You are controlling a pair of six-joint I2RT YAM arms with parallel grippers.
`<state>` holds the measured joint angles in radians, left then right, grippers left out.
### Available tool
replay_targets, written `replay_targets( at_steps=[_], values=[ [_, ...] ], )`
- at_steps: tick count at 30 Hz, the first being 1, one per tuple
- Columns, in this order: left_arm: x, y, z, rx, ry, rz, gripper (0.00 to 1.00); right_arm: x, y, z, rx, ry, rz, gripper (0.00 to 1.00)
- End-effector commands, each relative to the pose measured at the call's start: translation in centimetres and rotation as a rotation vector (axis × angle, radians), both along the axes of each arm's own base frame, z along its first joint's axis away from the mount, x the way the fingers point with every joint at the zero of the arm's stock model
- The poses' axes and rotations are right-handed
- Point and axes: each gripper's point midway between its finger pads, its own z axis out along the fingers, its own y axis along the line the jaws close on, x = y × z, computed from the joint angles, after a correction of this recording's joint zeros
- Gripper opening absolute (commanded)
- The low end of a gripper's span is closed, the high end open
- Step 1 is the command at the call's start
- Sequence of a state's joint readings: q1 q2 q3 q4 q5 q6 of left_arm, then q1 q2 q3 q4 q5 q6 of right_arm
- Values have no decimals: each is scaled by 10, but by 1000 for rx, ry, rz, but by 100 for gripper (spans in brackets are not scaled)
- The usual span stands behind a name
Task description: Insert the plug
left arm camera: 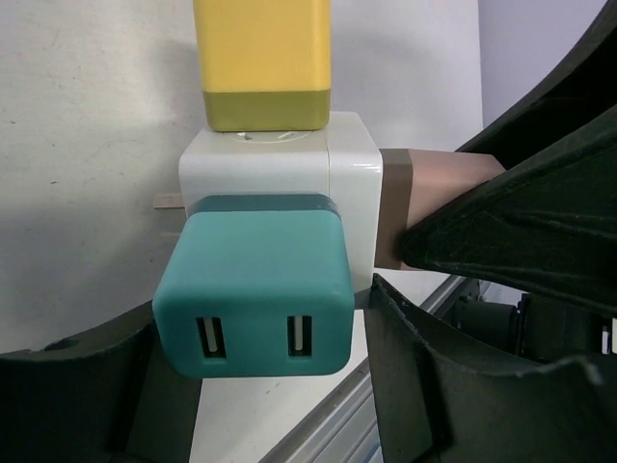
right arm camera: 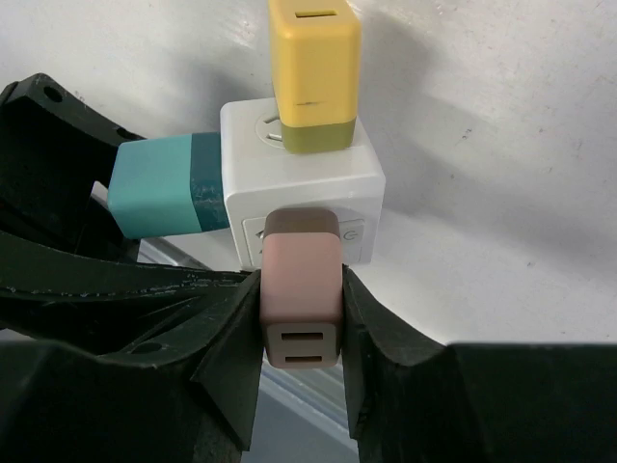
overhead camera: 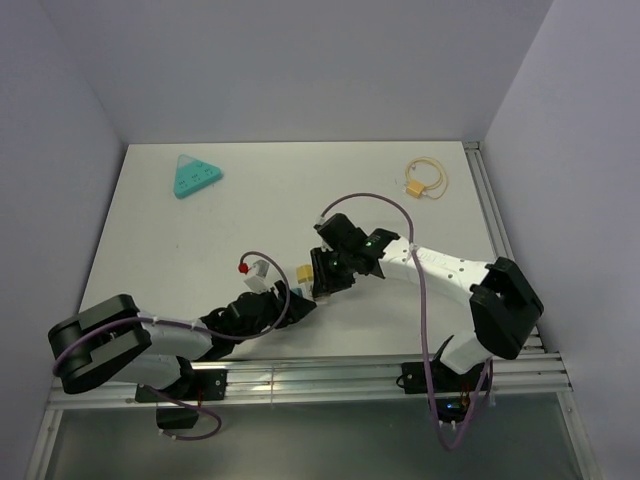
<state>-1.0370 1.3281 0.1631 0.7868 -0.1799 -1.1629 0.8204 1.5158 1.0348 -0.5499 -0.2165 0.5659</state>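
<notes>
Right end effector [right arm camera: 301, 313] grips pink plug [right arm camera: 301, 280], axis toward cube [right arm camera: 323, 188] (ports facing wrist).

Three plugs: yellow plug [right arm camera: 311, 72], teal plug [left arm camera: 253, 294], pink plug [right arm camera: 301, 299] — one white socket cube [right arm camera: 323, 178] — one teal triangle [overhead camera: 195, 177] at 11 o'clock, one looped cord [overhead camera: 426, 178] at 1 o'clock

Smooth plastics on a matt worktop.
White plastic socket cube [left arm camera: 280, 169] satin, slight sheen; yellow-and-olive plastic plug block [left arm camera: 265, 58], teal plastic plug block [left arm camera: 253, 289] and dusty-pink plastic plug block [right arm camera: 301, 289] smooth, matt; black plastic gripper fingers [right arm camera: 227, 357] matt, grainy; white worktop [overhead camera: 200, 250] matt, faintly scuffed; silver rail [overhead camera: 330, 375] along near edge brushed metal; teal plastic triangle [overhead camera: 195, 177] at far-left corner smooth.
</notes>
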Motion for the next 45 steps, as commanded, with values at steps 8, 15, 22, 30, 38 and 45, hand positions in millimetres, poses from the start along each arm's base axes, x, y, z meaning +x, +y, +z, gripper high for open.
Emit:
replay_targets(
  at_steps=[8,15,22,30,38,45],
  values=[
    [-6,5,8,146,-8,-38,0,55,-11,57,112,-286,-119,67],
    [11,21,10,319,46,84,0,58,-59,89,144,-383,-220,73],
    [25,28,-6,543,149,200,0,38,-100,83,143,-424,-302,73],
    [39,3,2,610,144,239,0,15,-122,63,159,-410,-349,73],
    [47,-22,13,633,59,123,55,25,-142,56,114,-415,-467,72],
    [48,-26,23,613,13,91,91,54,-152,66,64,-412,-566,70]
  ],
)
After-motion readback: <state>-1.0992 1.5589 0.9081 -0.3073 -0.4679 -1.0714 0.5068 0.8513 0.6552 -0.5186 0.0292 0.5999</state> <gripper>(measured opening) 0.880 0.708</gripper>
